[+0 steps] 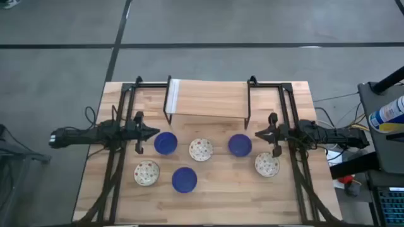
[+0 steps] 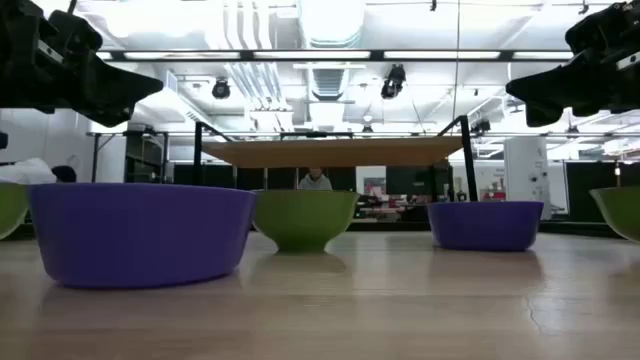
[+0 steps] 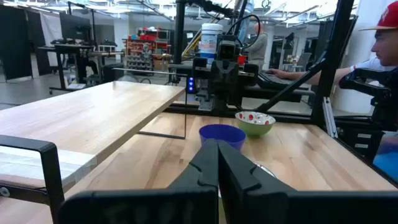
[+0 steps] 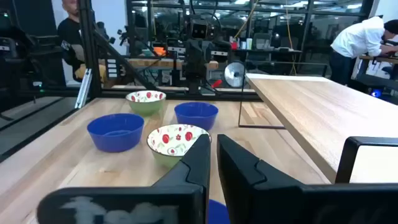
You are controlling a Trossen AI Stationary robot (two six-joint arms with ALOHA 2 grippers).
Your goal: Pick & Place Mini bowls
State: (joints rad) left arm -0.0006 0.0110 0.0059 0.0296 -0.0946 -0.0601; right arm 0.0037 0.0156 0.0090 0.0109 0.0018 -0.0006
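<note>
Six mini bowls sit on the wooden table (image 1: 297,208). Three are deep blue (image 1: 165,143) (image 1: 240,144) (image 1: 184,180). Three are white with red speckles (image 1: 201,149) (image 1: 267,164) (image 1: 146,173). My left gripper (image 1: 155,132) hovers shut and empty just left of the back-left blue bowl. My right gripper (image 1: 257,133) hangs beside the back-right blue bowl, fingers almost together with nothing between them. From the left wrist, a blue bowl (image 3: 222,134) and a speckled one (image 3: 255,122) lie beyond the gripper (image 3: 217,146). The right wrist view shows a speckled bowl (image 4: 177,140) just past its gripper (image 4: 212,140).
A raised wooden shelf (image 1: 208,101) on black legs spans the back of the table. Black frame rails (image 1: 113,164) (image 1: 302,176) run along both sides. Beyond the table a person in a red cap (image 3: 385,37) sits, and others (image 4: 360,37) are farther off.
</note>
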